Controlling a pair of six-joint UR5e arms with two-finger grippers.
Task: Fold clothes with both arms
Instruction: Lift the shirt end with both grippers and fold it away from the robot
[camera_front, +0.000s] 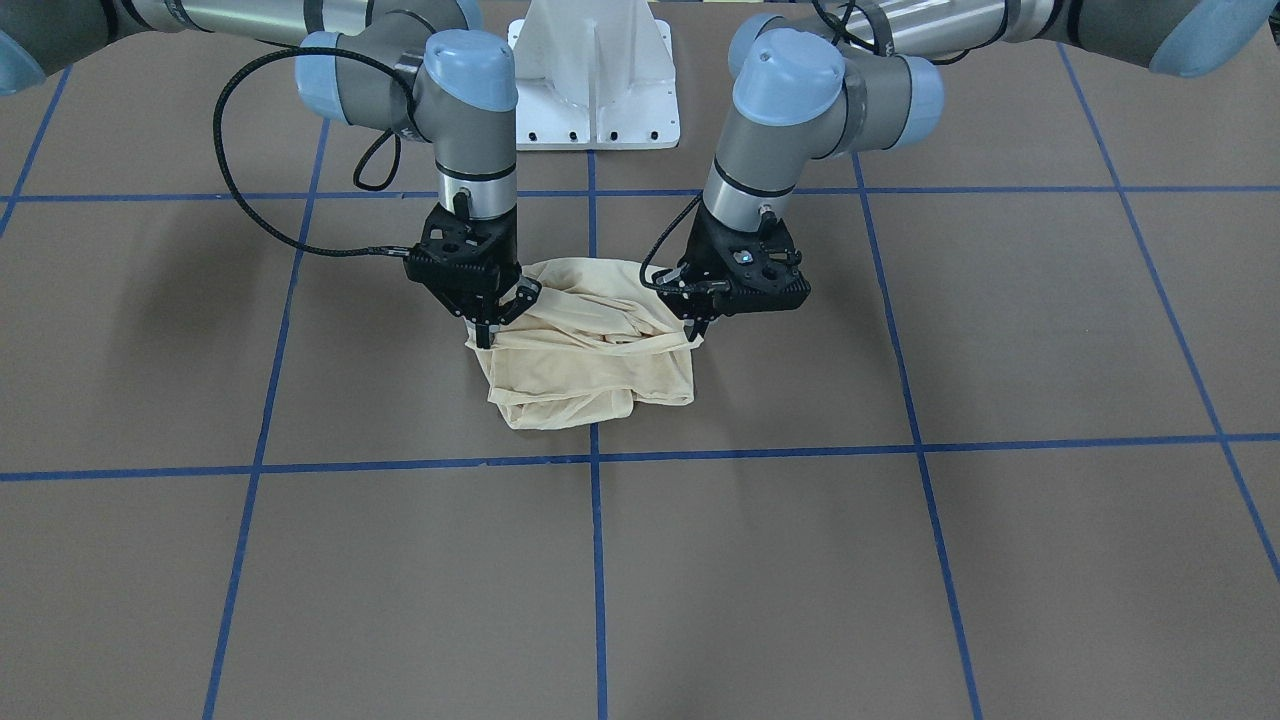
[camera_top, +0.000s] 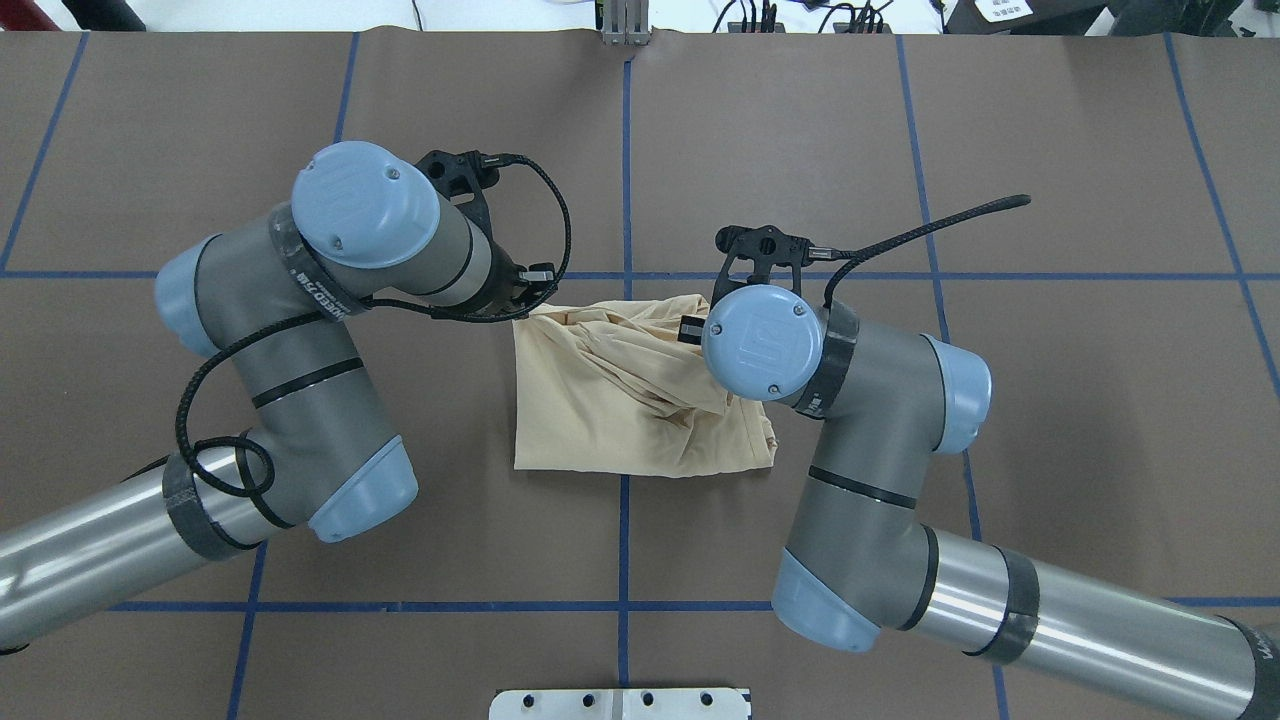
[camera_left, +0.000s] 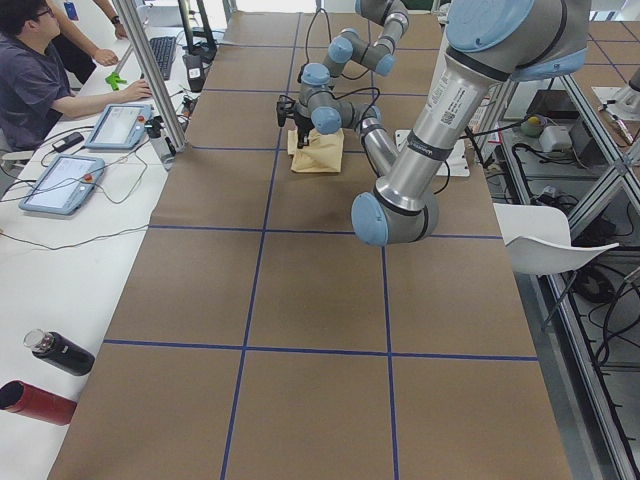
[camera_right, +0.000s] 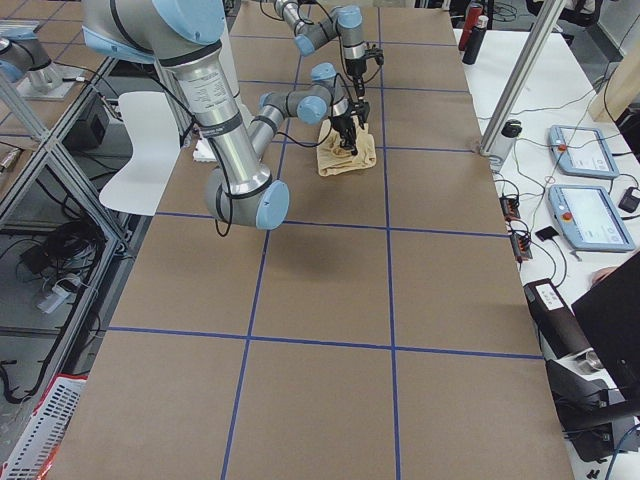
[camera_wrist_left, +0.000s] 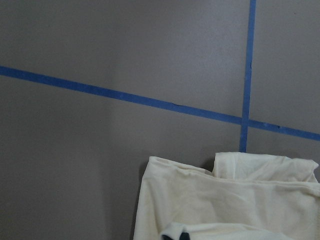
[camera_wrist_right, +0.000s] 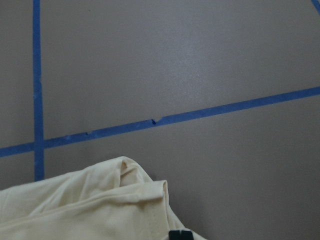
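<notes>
Counter (camera_front: 640, 600): bare brown sheet crossed by blue tape (camera_front: 597, 560); nearest the front-facing view
T-shirt (camera_front: 590, 370): cream and thin, bunched into a small folded packet; lies mid-counter between both grippers, astride a tape line
Right gripper (camera_front: 490, 328): fingers appear pinched shut on the packet's edge on its own side
Left gripper (camera_front: 700, 328): fingers appear clamped on the opposite edge; a taut ridge of cloth runs between the two
Handling: likely light, limp and quick to slump or slide; too soft to keep a crease unaided
Hold: probably best at paired edges or corners, through all layers; both sides carried level and together, lest the layers slip apart
</notes>
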